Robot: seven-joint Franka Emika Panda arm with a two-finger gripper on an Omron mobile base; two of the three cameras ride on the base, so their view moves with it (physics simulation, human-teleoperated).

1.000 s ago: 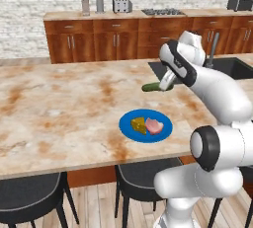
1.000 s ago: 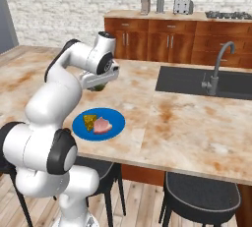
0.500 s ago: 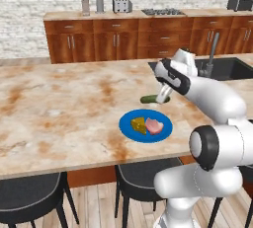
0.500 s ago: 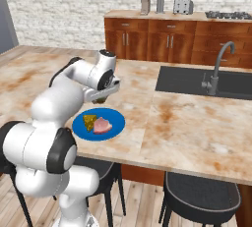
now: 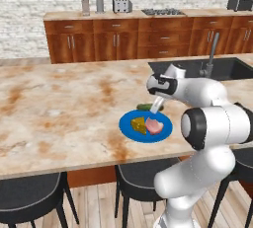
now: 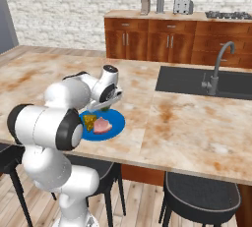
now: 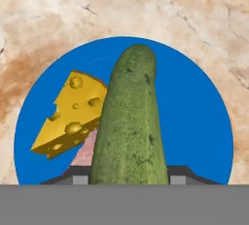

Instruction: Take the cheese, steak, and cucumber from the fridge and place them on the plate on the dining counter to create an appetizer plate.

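My gripper (image 5: pixel 155 106) is shut on the dark green cucumber (image 5: pixel 144 107), holding it low over the far edge of the blue plate (image 5: pixel 132 133) on the beige marbled dining counter (image 5: pixel 59 108). The yellow cheese (image 5: pixel 139 124) and the pink steak (image 5: pixel 154 126) lie side by side on the plate. In the hand view the cucumber (image 7: pixel 129 121) runs up the middle between my fingertips (image 7: pixel 80 179), with the cheese (image 7: pixel 70 117) to its left, a sliver of steak (image 7: pixel 85 153) below that, and bare plate (image 7: pixel 194 121) to its right. The right base view shows the gripper (image 6: pixel 102 106), plate (image 6: pixel 114 128), cheese (image 6: pixel 90 121) and steak (image 6: pixel 102 125).
A dark inset sink (image 5: pixel 197 69) with a faucet (image 5: pixel 212 54) lies right of the plate. Black stools (image 5: pixel 29 197) stand under the counter's near edge. The wood-cabinet back counter (image 5: pixel 123 29) carries small appliances. Bare stone stretches left of the plate.
The gripper has come down and toward the plate with the cucumber, from well above the counter to just over the plate's far edge. Cheese and steak have stayed put.
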